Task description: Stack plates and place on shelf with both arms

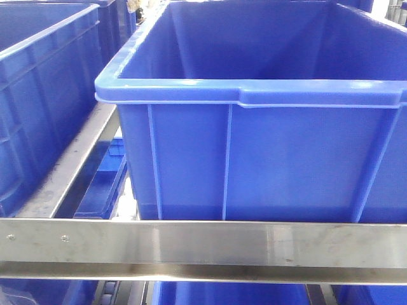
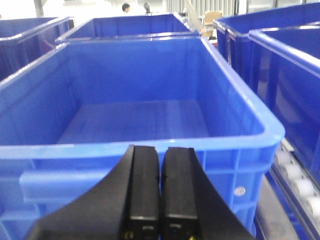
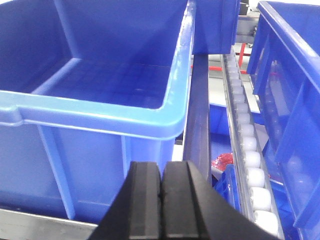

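Note:
No plates show in any view; they are out of view. My left gripper is shut and empty, its black fingers pressed together just in front of the near wall of an empty blue crate. My right gripper is shut and empty, held before the near right corner of an empty blue crate. Neither gripper shows in the front view, which is filled by a large empty blue crate on a steel shelf rail.
More blue crates stand to the left and to the right. A steel side rail runs back beside the crate. A white roller track runs along the right, with something red below it. A lower blue crate sits under the rail.

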